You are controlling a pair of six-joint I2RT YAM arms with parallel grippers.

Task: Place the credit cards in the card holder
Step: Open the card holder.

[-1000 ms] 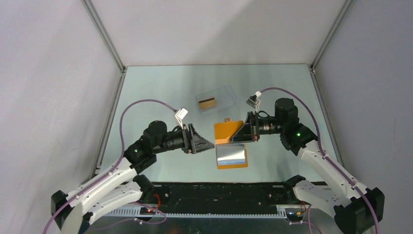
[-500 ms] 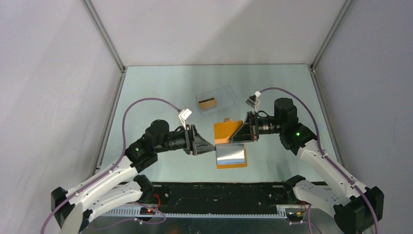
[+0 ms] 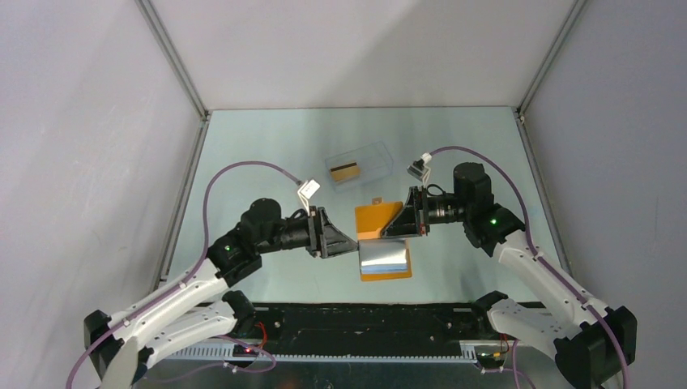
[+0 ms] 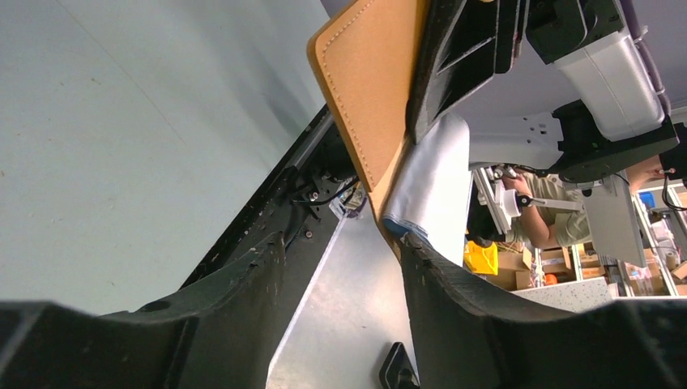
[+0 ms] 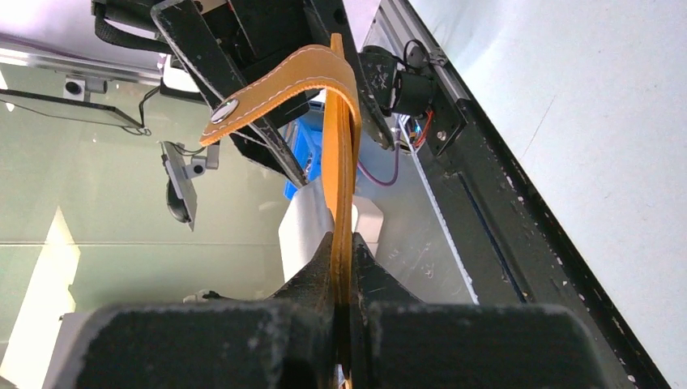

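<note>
Our right hand (image 3: 392,226) is pressed together on the card holder (image 3: 373,217), pinching the right side of its orange far flap. In the right wrist view the leather stands on edge between our fingertips (image 5: 317,271), and the closing strap (image 5: 271,83) with its metal snap curls over to the left above them. The card holder is held unfolded in the air above the middle of the desk (image 3: 259,162), its blue-grey pocket side (image 3: 386,256) facing up on the half nearer our bases.

Our left hand (image 3: 351,241) is spread, just at the holder's left edge, level with the fold. From the left wrist view the fold sits ahead in the gap between our two fingers; we cannot tell whether either finger touches it.

One credit card (image 3: 344,170), golden-orange with a dark stripe, lies inside a clear plastic box (image 3: 361,163) on the far side of the holder, apart from both hands.
</note>
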